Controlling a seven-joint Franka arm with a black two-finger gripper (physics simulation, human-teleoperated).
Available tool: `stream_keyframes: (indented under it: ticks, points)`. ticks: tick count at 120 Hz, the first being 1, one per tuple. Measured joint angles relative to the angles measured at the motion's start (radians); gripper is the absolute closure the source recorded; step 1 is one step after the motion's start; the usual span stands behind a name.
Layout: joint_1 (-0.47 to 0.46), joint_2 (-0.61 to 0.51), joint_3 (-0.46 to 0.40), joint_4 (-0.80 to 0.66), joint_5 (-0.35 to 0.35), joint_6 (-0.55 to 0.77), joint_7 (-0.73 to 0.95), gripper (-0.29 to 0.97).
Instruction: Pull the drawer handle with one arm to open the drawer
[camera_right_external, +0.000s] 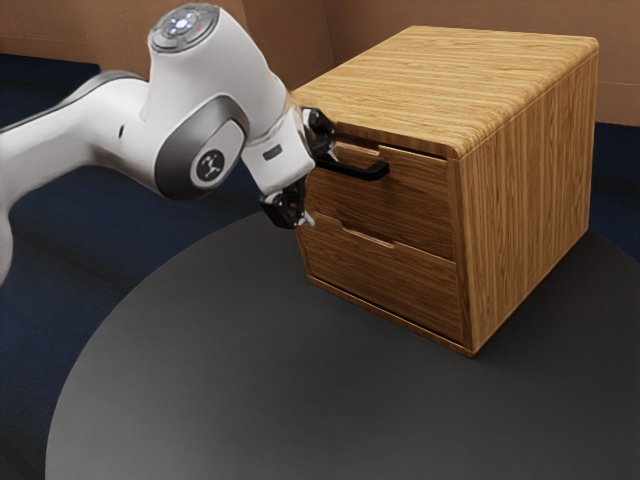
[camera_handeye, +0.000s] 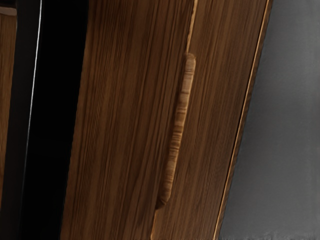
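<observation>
My claw at the upper drawer handle, upper middle of the frame, spread or pinching I cannot tell, cabinet on desk

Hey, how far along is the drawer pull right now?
Done: the gripper is at the top drawer's black handle. In hand: the grasp, with open fingers above and below the handle's end. Left: closing and pulling; the drawer looks shut, about flush with the lower drawer.
</observation>
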Motion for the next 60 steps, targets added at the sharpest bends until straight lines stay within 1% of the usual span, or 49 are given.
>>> stream_keyframes:
  ticks: [13, 21, 24, 27, 29, 32, 36, 37, 38, 39, 40, 44, 48, 51, 54, 60]
  points:
    - [-0.022, -0.038, 0.021, -0.041, 0.008, -0.027, 0.010, 0.00]
    - [-0.027, -0.129, 0.024, -0.126, 0.012, -0.037, 0.016, 0.09]
    - [-0.028, -0.185, 0.029, -0.182, 0.015, -0.038, 0.018, 0.13]
    - [-0.023, -0.240, 0.032, -0.238, 0.020, -0.040, 0.020, 0.13]
    - [-0.019, -0.273, 0.034, -0.273, 0.024, -0.040, 0.021, 0.13]
    - [-0.011, -0.334, 0.034, -0.345, 0.028, -0.036, 0.023, 0.05]
    - [0.009, -0.418, 0.033, -0.439, 0.032, -0.029, 0.025, 0.10]
    - [0.025, -0.441, 0.036, -0.462, 0.046, -0.028, 0.025, 0.04]
    - [0.045, -0.466, 0.038, -0.483, 0.055, -0.027, 0.025, -0.05]
    - [0.070, -0.494, 0.038, -0.505, 0.053, -0.029, 0.026, 0.10]
    - [0.092, -0.523, 0.038, -0.525, 0.051, -0.031, 0.026, 0.12]
    - [0.162, -0.631, 0.039, -0.573, 0.043, -0.049, 0.025, 0.10]
    - [0.201, -0.722, 0.037, -0.560, 0.037, -0.089, 0.017, 0.09]
    - [0.218, -0.766, 0.028, -0.504, 0.031, -0.138, 0.004, 0.08]
    - [0.228, -0.791, 0.019, -0.429, 0.021, -0.199, -0.017, 0.07]
    - [0.234, -0.813, 0.011, -0.297, -0.031, -0.352, -0.092, 0.06]
